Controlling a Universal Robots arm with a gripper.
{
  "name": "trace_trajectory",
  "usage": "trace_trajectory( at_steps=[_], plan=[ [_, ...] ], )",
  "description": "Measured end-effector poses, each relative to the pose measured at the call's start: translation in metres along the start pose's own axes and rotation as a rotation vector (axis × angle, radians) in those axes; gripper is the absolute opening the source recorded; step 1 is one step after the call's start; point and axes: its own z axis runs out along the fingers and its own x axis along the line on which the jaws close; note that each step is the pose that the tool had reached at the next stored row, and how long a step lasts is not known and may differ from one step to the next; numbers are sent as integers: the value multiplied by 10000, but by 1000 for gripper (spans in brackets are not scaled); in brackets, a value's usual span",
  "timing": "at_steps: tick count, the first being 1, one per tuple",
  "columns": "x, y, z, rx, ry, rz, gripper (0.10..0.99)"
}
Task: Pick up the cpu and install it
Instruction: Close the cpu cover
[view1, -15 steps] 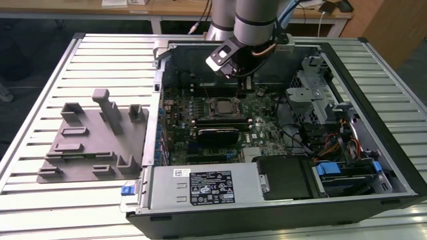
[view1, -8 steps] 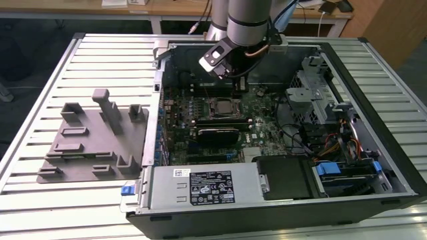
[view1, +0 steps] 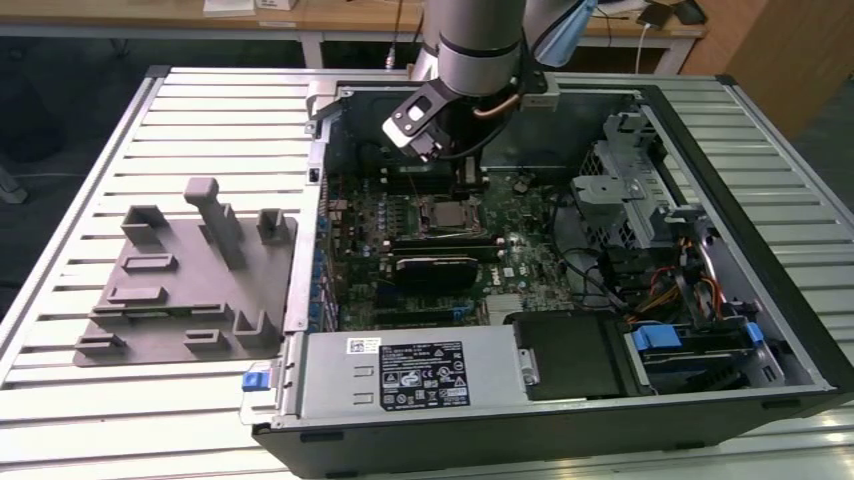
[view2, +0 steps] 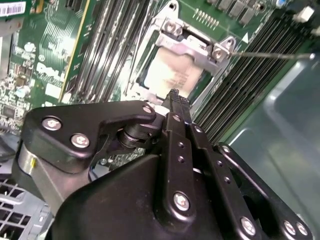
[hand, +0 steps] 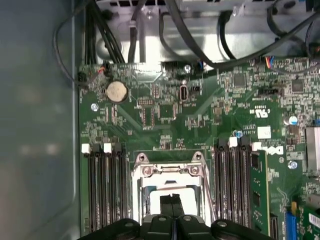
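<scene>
I see the cpu (view2: 172, 74) lying flat and face up inside the socket frame (view2: 200, 47) on the motherboard (hand: 165, 115), its equal sides square with the frame. My claw (view2: 173, 96) hangs directly over it, fingers pressed together and gripping nothing. I cannot tell whether the tips touch it.

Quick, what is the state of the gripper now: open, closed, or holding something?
Gripper: closed, holding nothing, poised over the cpu in the socket.
</scene>
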Motion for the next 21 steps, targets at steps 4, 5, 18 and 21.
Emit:
trace_trajectory(
  at_steps=[4,5,18,21],
  plan=[
    [-3,-47,39,0,2,4,106],
    [-4,-58,49,-1,2,7,106],
    [-8,-93,77,7,-23,-345,106],
    [-8,-94,78,15,-49,-774,106]
  ],
)
